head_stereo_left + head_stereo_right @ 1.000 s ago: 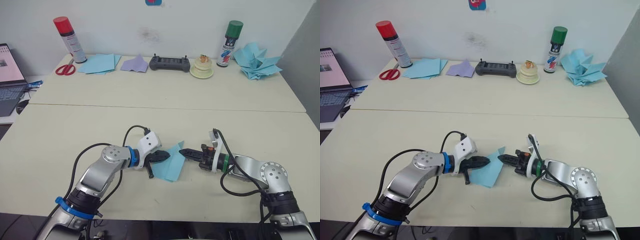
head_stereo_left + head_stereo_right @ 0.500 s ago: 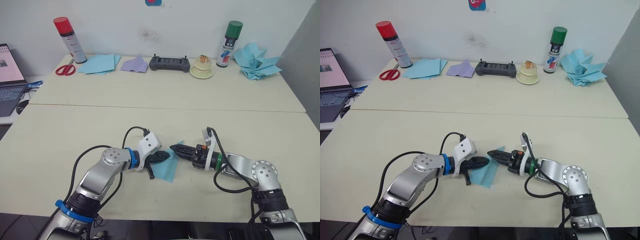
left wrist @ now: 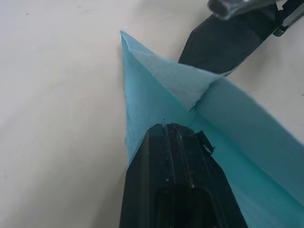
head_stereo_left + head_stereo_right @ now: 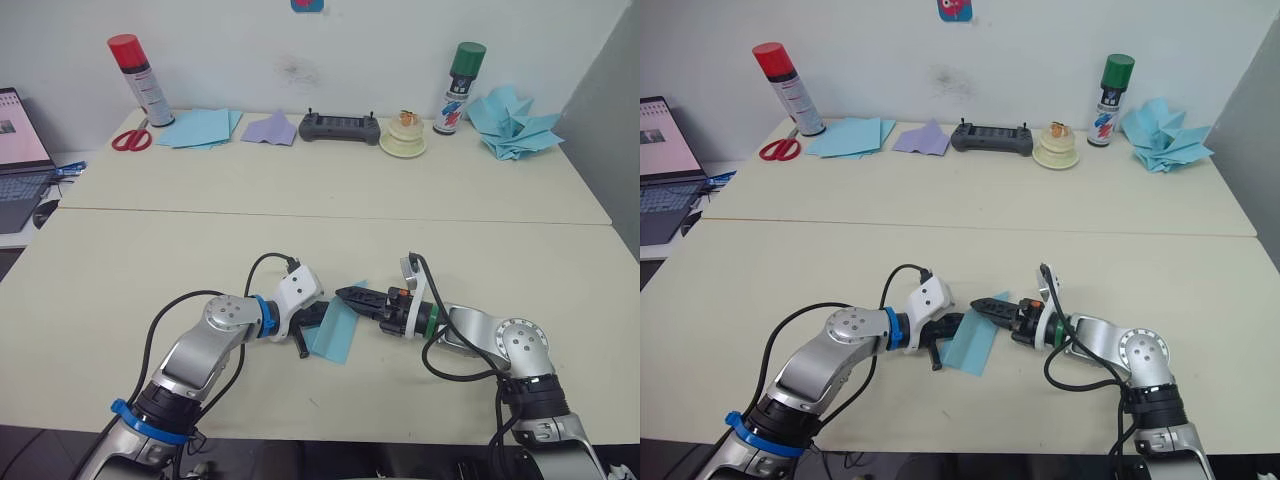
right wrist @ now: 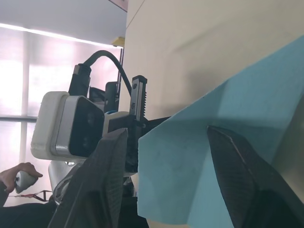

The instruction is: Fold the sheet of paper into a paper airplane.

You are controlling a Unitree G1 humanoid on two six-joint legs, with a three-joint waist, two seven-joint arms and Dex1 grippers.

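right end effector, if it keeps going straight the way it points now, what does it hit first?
Probably the thin, creased light sky-blue sheet of paper: the right end effector points at its raised flap, fingers open around the edge. Right behind it sits the left end effector, pinching the same sheet. Depth between them is unclear.

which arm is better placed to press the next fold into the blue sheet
Probably the right. The left gripper is pinned on the sheet of paper, anchoring it, while the right gripper is open with the raised flap between its fingers, free to push it over.

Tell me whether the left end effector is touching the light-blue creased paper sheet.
Touching. In the left wrist view the left end effector is clamped on the light-blue creased paper sheet.
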